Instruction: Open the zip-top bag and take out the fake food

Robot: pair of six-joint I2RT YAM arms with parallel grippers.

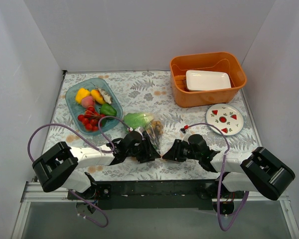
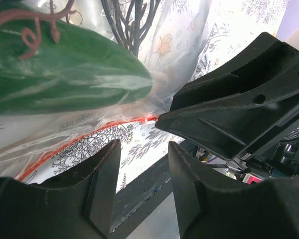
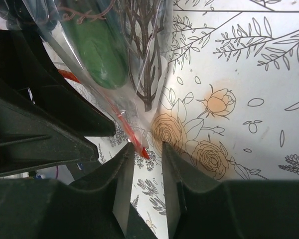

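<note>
Top view: the zip-top bag (image 1: 152,125) lies mid-table. The left gripper (image 1: 154,153) is at its 6 o'clock and the right gripper (image 1: 167,154) at its 5 o'clock.

Left wrist view: the left fingers (image 2: 102,184) stand parted with nothing between them, and the cucumber (image 2: 65,74) is at 11 o'clock.

Right wrist view: the zip strip (image 3: 141,149) ends at narrowly parted fingertips (image 3: 124,164); whether they grip it cannot be told.

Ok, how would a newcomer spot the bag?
On the floral table, look near the front edge, where the left gripper and right gripper meet. The bag reaches back from their tips: crinkly clear plastic with a red zip strip, holding a lettuce and cucumber, unlike the teal tray of loose food to its left.
</note>
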